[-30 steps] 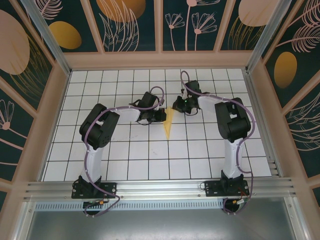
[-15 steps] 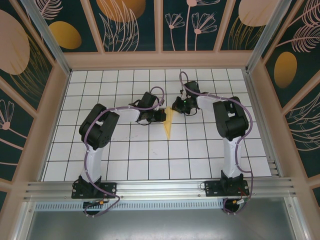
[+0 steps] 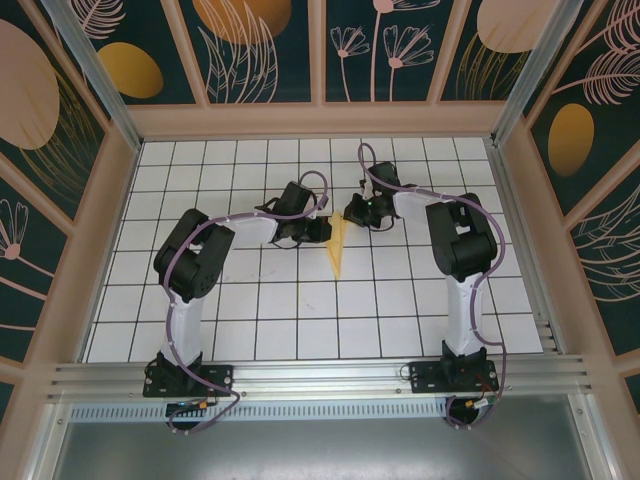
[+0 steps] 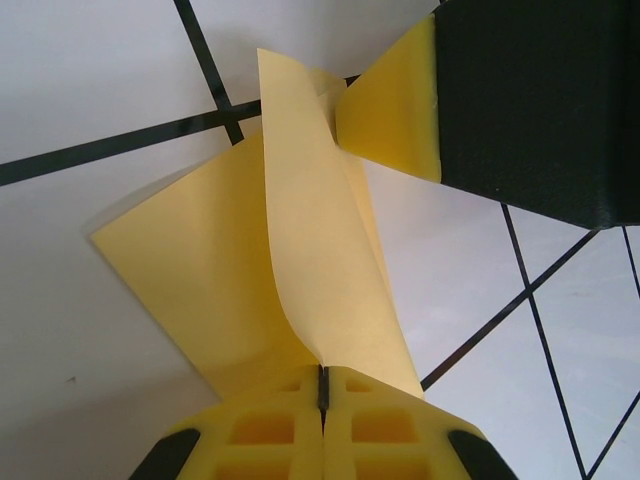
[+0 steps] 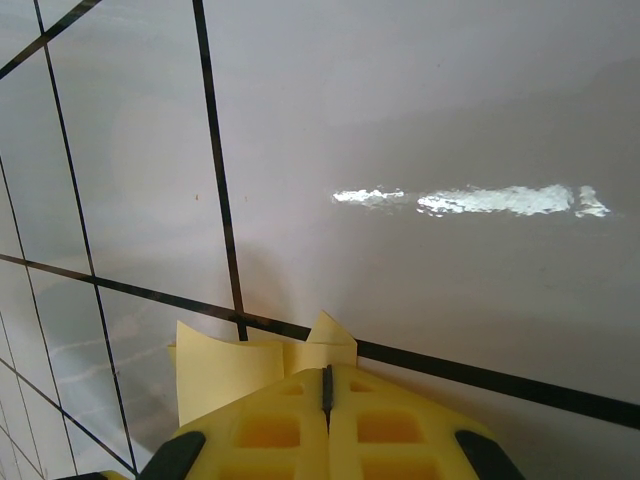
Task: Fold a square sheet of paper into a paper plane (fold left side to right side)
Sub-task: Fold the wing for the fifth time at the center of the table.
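Paper plane (image 3: 337, 252) is seen as a narrow yellow dart near the middle of the grid table (image 3: 280, 310), between the two grippers. The left arm is bent inward with a low wrist, and the left gripper (image 4: 322, 395) is closed on a raised flap of it. The right arm is folded in likewise; the right gripper (image 5: 326, 385) is closed at the paper's edge, where a grip cannot be judged.

I see the whole table (image 3: 300, 320) from above and behind; only the left wrist camera closely faces the paper plane (image 4: 300, 250).
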Controlling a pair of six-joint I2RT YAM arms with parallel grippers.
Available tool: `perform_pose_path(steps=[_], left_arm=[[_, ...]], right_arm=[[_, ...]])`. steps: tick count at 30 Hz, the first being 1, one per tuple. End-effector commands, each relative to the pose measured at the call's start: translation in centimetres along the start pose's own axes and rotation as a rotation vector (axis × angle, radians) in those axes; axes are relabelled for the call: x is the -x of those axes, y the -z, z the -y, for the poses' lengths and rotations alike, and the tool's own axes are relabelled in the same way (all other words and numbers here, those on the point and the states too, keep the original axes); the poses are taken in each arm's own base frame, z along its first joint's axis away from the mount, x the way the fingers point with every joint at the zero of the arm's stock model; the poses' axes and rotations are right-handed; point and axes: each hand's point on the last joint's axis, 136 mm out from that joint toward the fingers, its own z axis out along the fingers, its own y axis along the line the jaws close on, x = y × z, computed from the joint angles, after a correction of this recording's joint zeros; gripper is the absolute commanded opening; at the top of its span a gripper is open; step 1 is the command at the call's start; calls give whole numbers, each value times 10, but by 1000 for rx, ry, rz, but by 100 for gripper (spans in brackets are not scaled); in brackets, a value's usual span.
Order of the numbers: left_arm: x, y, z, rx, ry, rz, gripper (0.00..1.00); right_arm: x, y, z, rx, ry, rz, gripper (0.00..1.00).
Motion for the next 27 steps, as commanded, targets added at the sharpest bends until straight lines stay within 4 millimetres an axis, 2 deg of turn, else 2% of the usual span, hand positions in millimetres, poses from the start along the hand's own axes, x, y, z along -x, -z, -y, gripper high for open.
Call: perform_pose_path(steps=[1, 27], left_arm=[[5, 5, 2, -5, -19, 7, 7], [5, -13, -6, 1, -4, -7, 8]], right_arm=[[-24, -15, 20, -73, -25, -85, 8], [-29, -18, 19, -76, -12, -100, 8]])
